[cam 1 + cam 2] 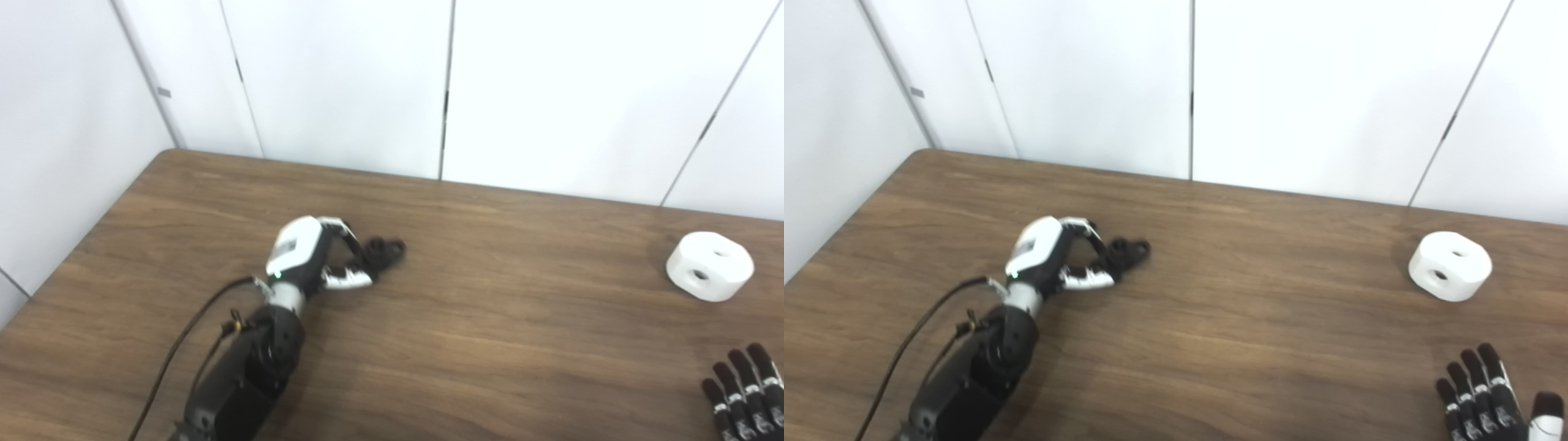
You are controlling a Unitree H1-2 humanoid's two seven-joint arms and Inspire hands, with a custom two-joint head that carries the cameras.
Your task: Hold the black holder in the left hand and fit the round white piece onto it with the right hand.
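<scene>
**Holder half-caught at the left, white piece untouched at the right**

Slippage is the main risk at the left of the frame. The left hand [309,257] lies low on the bench [490,343] with its fingers [346,280] curled around the near end of the black holder [384,250], which still rests on the wood and sticks out to the right past the fingertips. The hold looks shallow: only the holder's left end sits between the upper fingers and the lower ones, so I judge that a lift from here could let it pivot or drop. Whether the fingers truly clamp it or merely touch it, I cannot tell.

Across the bare middle of the bench nothing stands in the way.

At the right of the frame, the round white piece [710,266] sits on the bench, holes facing up and forward, well apart from the holder. The right hand [1488,392] waits at the lower right corner, fingers spread and holding nothing, below the white piece and not touching it. A clumsy reach could nudge the piece toward the bench's far edge, and misaligned holes could jam the fit.
</scene>
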